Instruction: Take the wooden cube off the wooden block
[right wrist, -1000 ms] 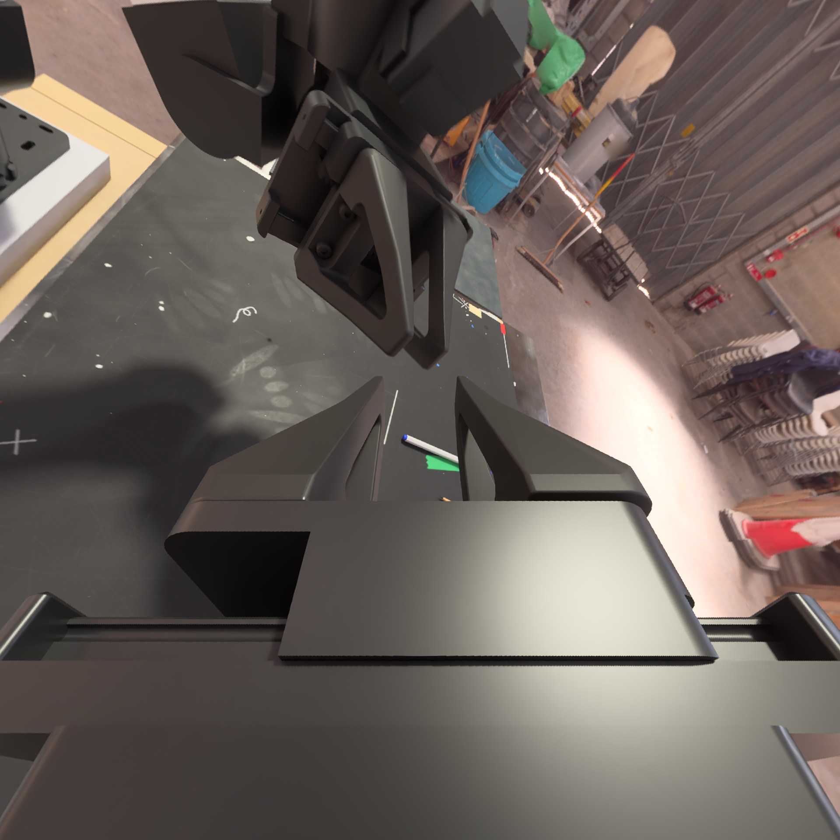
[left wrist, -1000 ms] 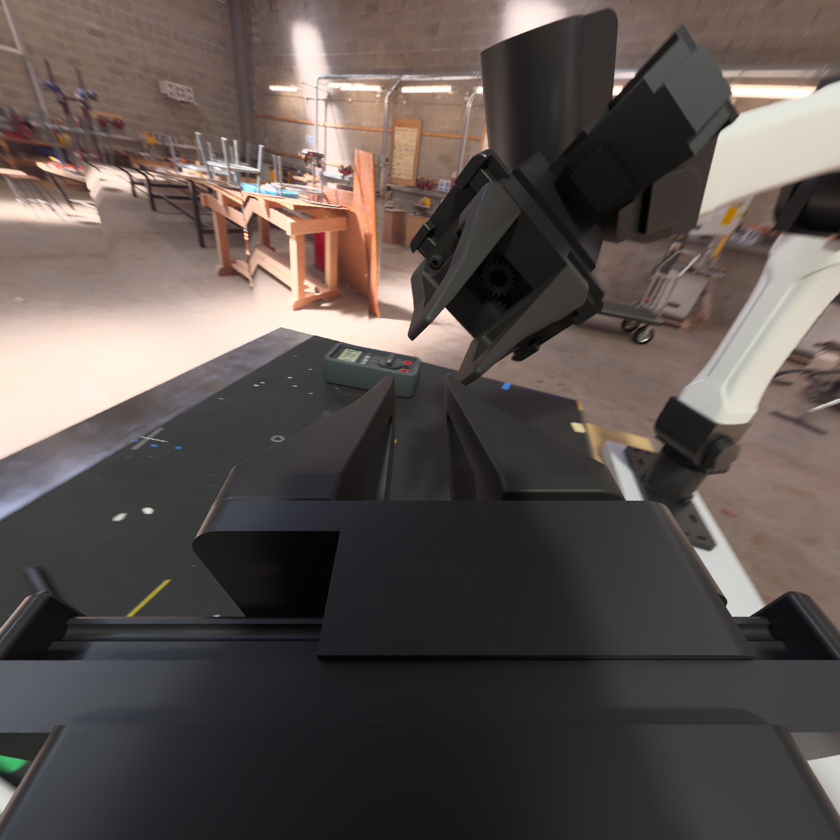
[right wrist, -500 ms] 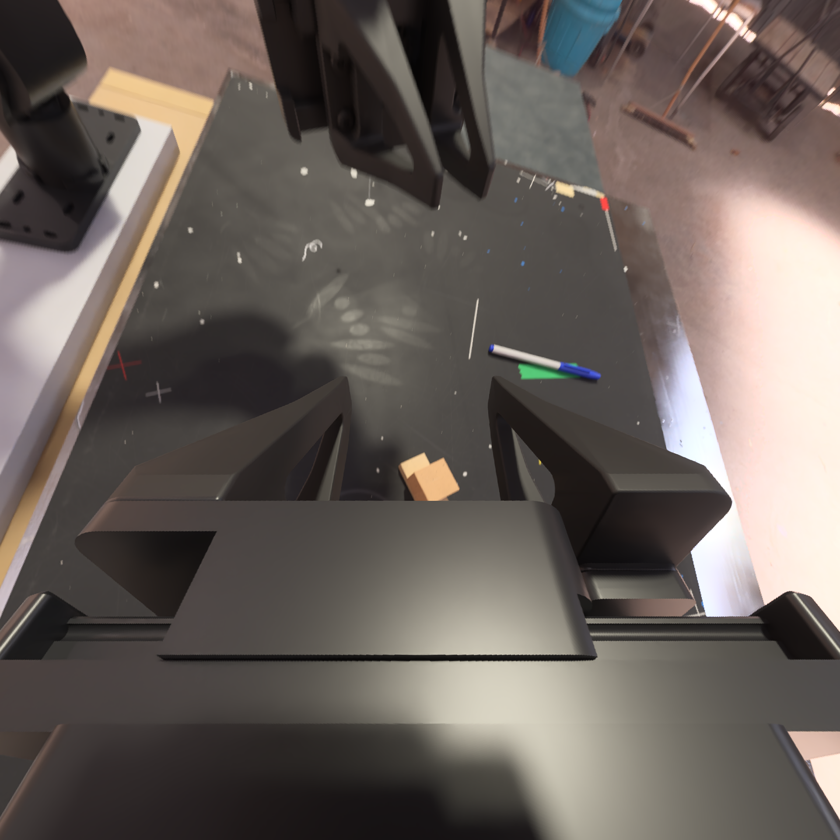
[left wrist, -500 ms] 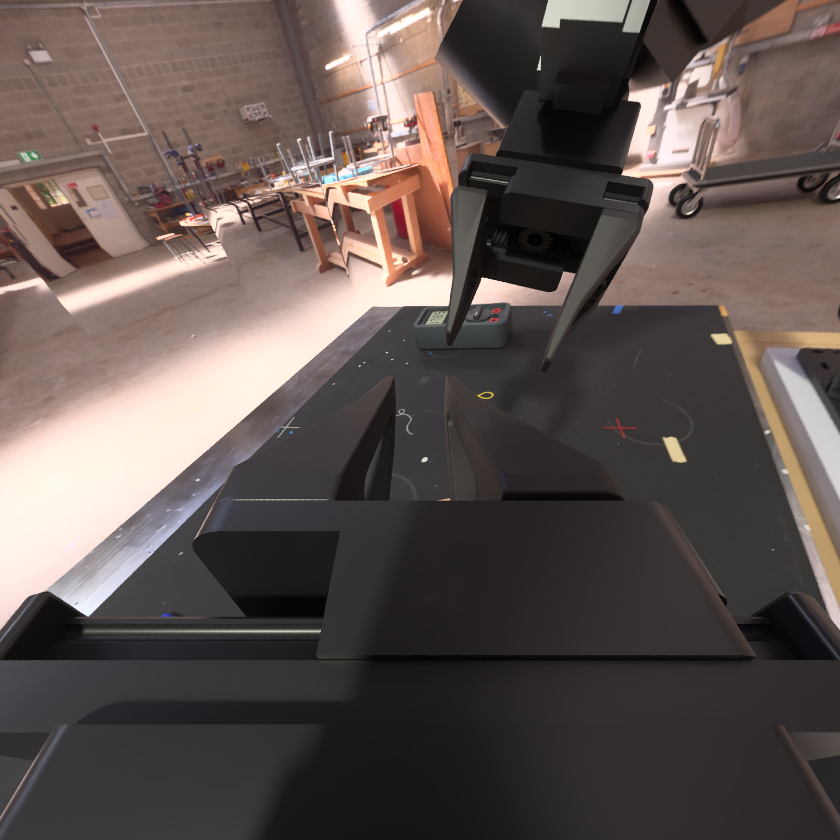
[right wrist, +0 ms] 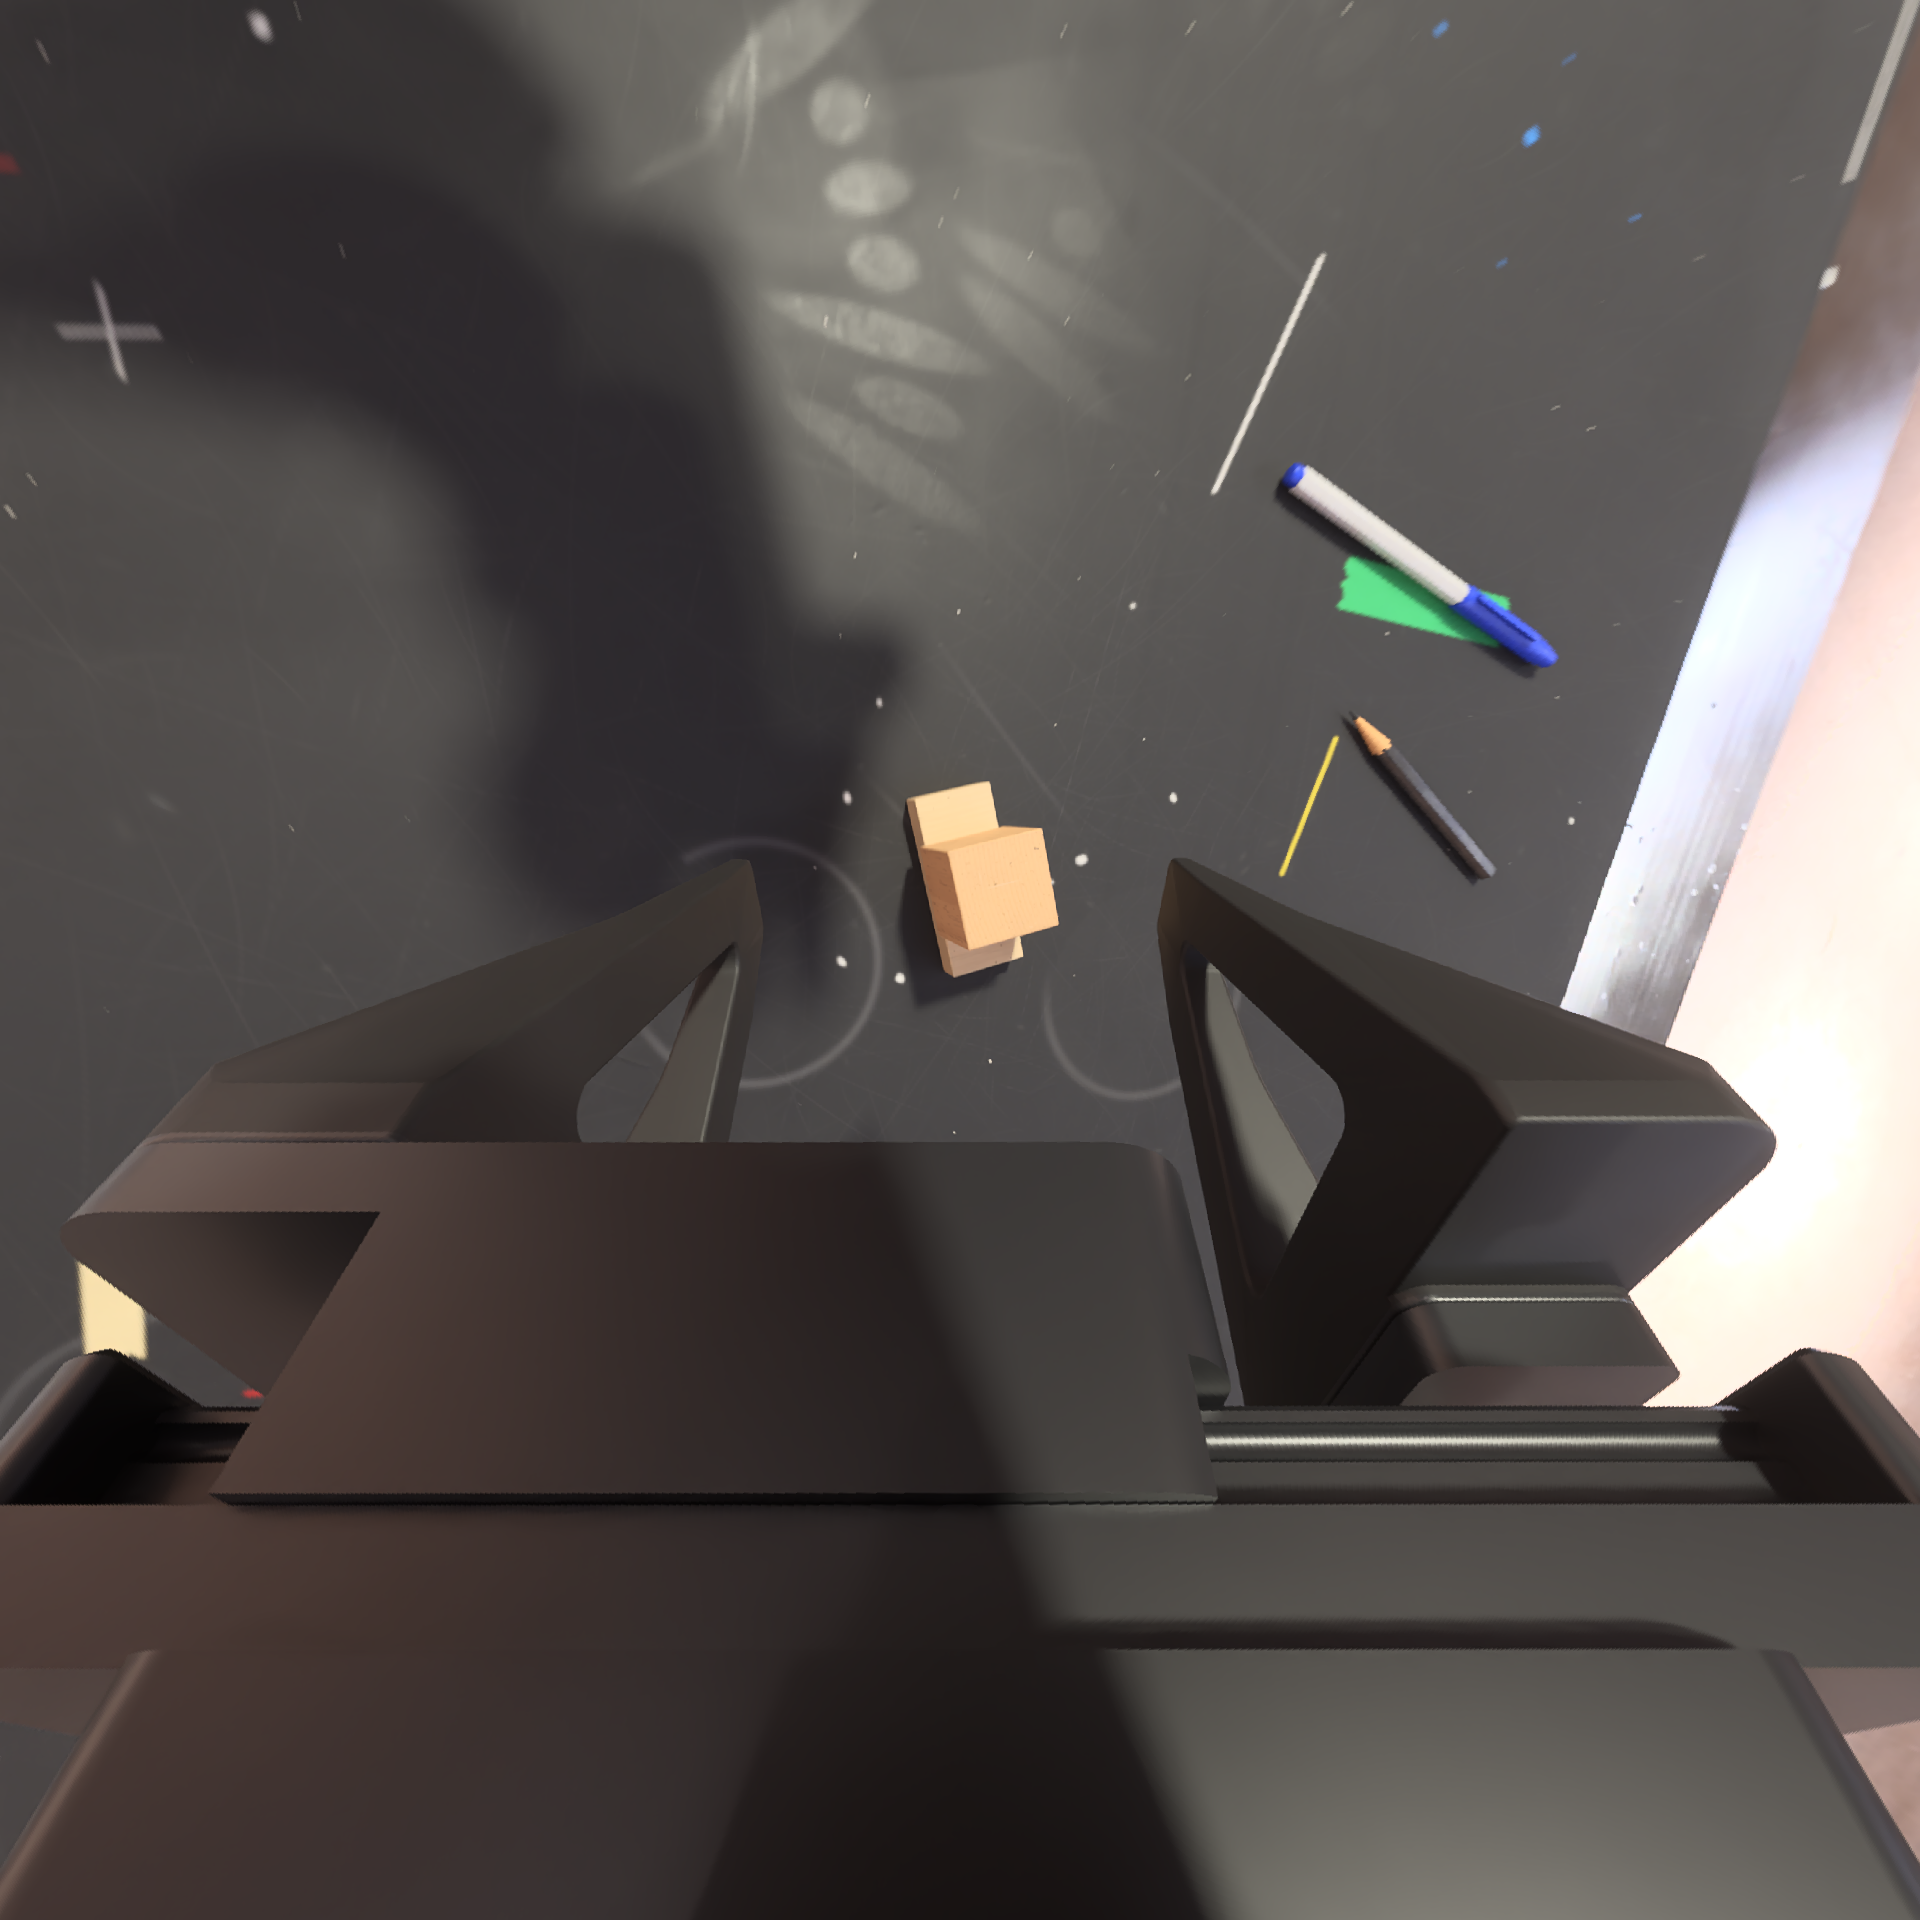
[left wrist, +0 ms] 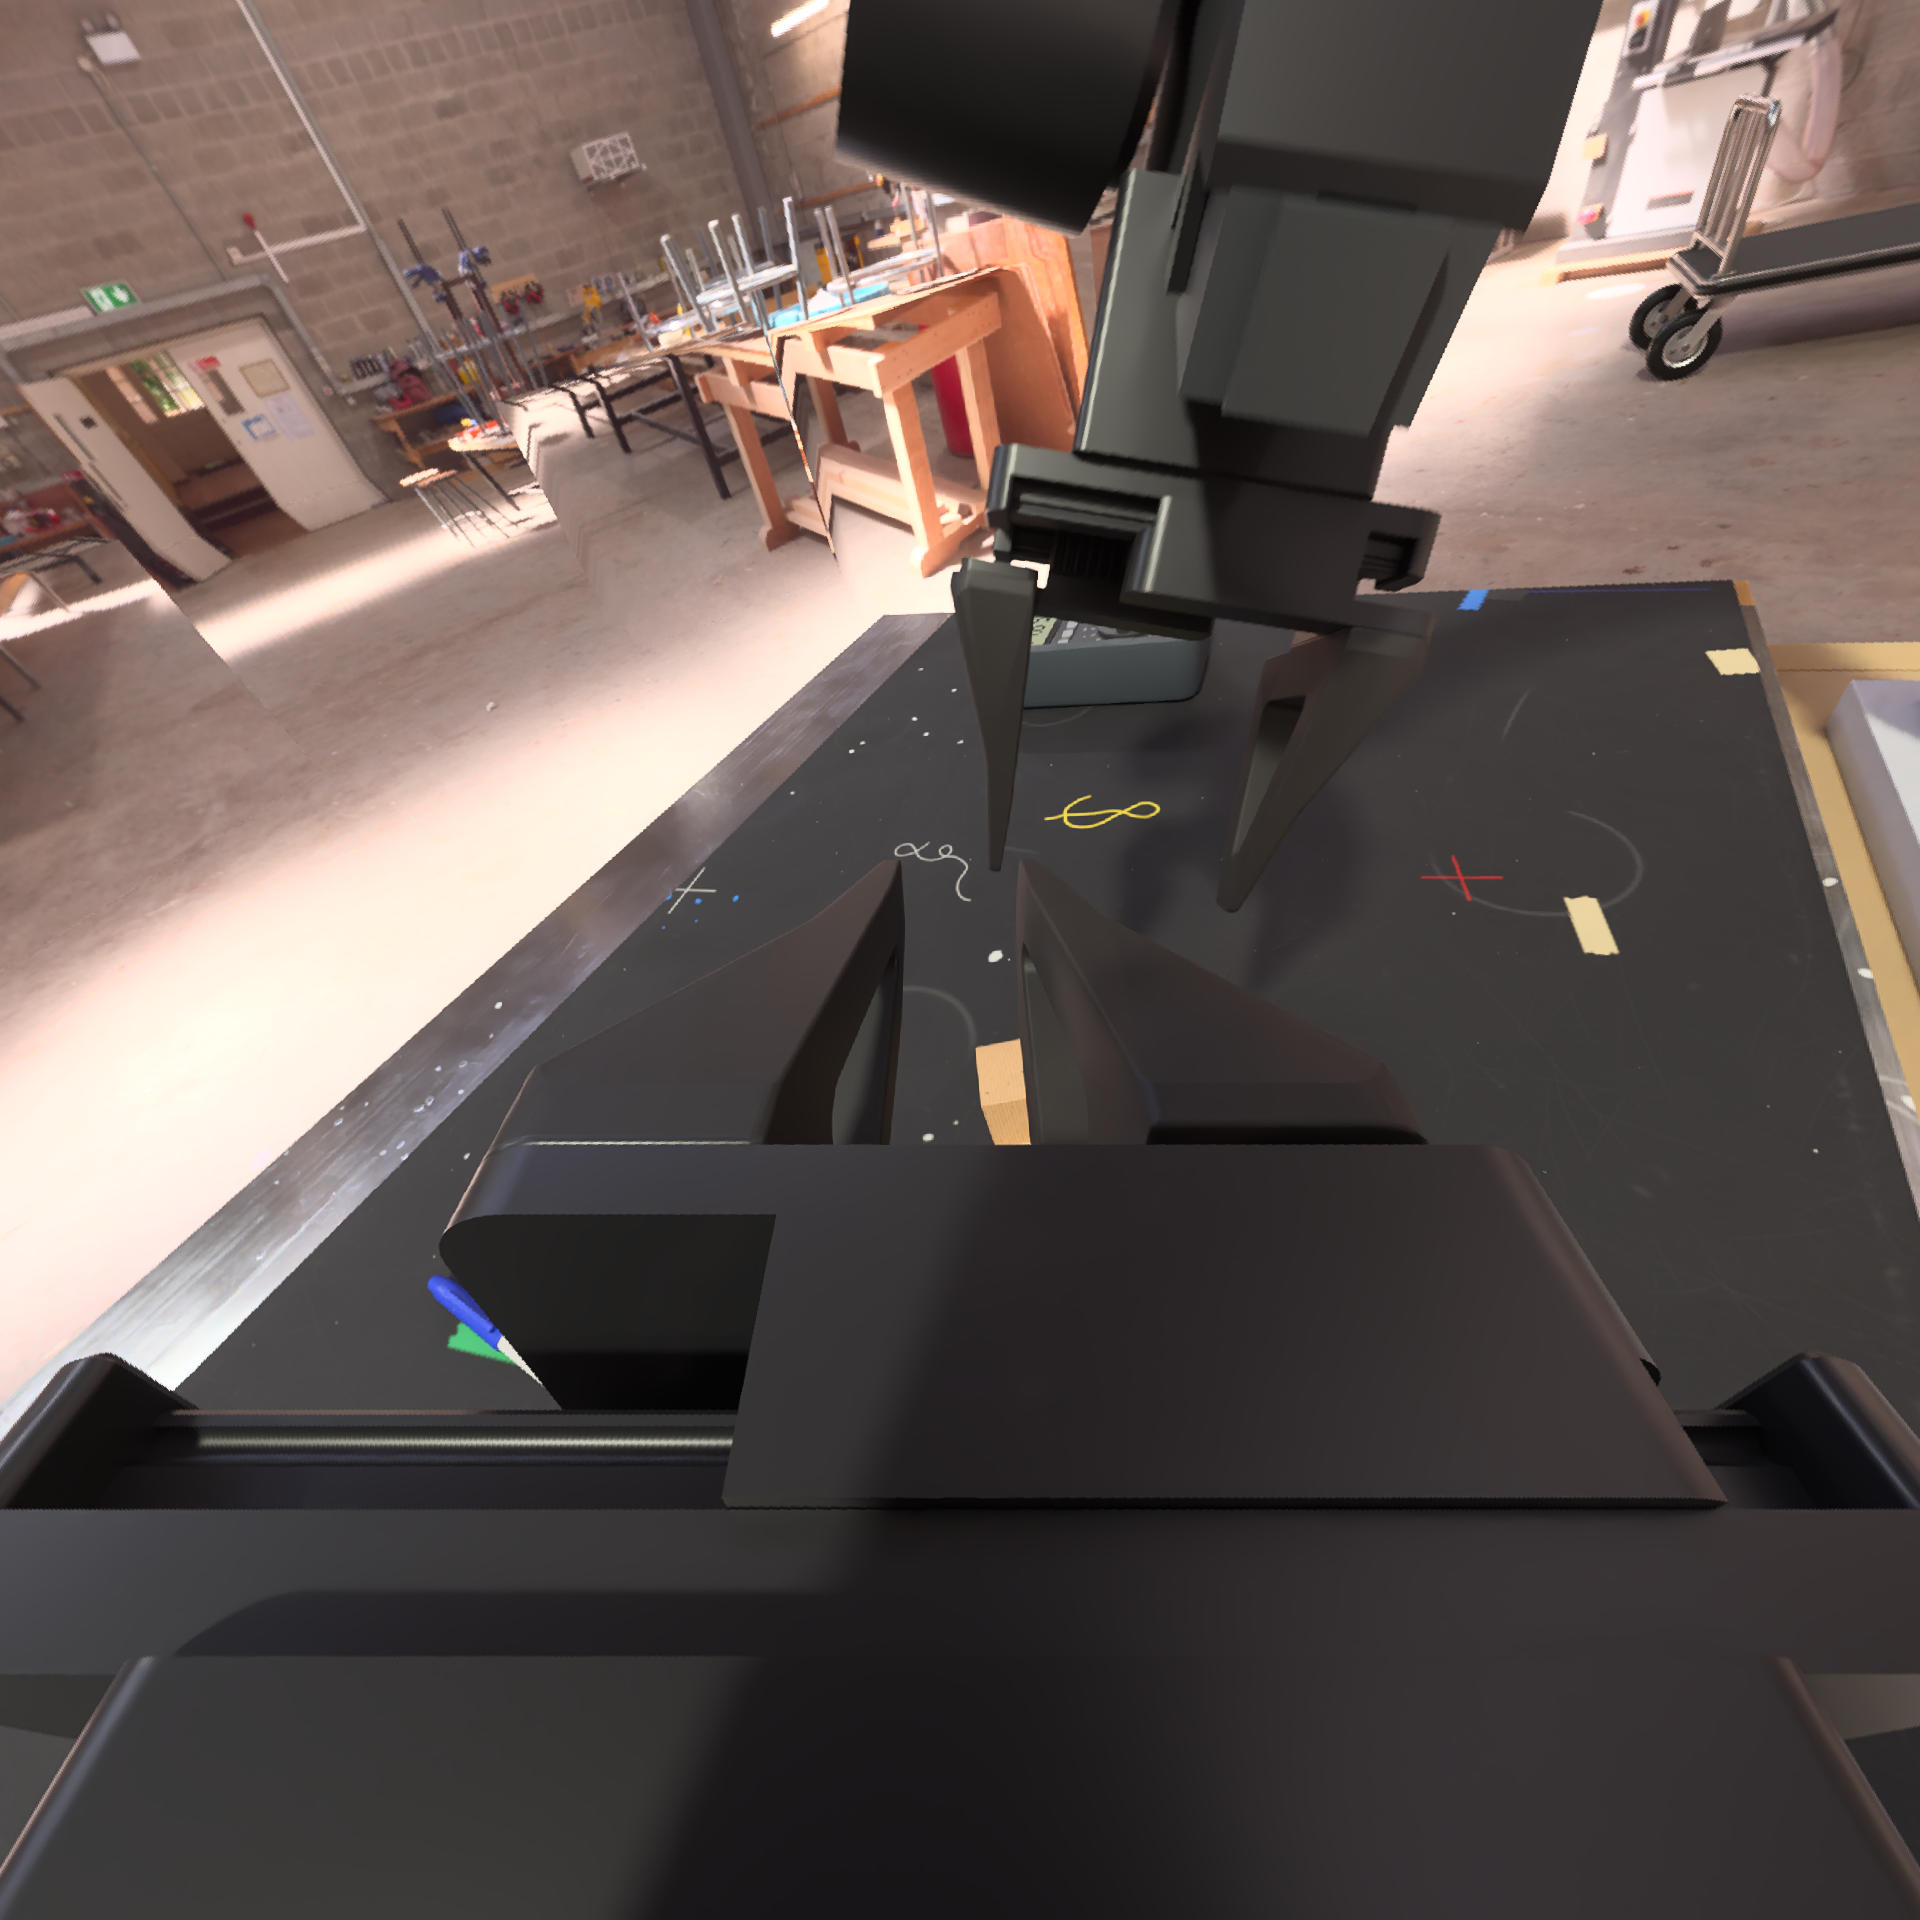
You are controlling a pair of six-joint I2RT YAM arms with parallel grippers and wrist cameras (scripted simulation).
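A small wooden cube (right wrist: pixel 992 883) sits on a flat wooden block (right wrist: pixel 951 810) lying on the dark table (right wrist: pixel 416 623). My right gripper (right wrist: pixel 961 864) is open and empty, pointing down at the table from above, and the cube lies between its fingertips in this view. In the left wrist view the right gripper (left wrist: pixel 1117 883) hangs open, its tips well above the table. My left gripper (left wrist: pixel 958 873) is shut and empty above the table. A bit of the wood (left wrist: pixel 1003 1091) shows in the narrow gap between its fingers.
A blue-capped marker (right wrist: pixel 1413 561) lies on green tape (right wrist: pixel 1392 608), with a pencil (right wrist: pixel 1423 800) beside it, near the table's metal edge (right wrist: pixel 1662 852). A grey multimeter (left wrist: pixel 1122 665) stands at the far end. A white mount (left wrist: pixel 1881 748) lies at the right.
My right gripper has opened wider and come down over the cube and block. The left wrist view has tilted down, and the wood now shows between the left fingers.
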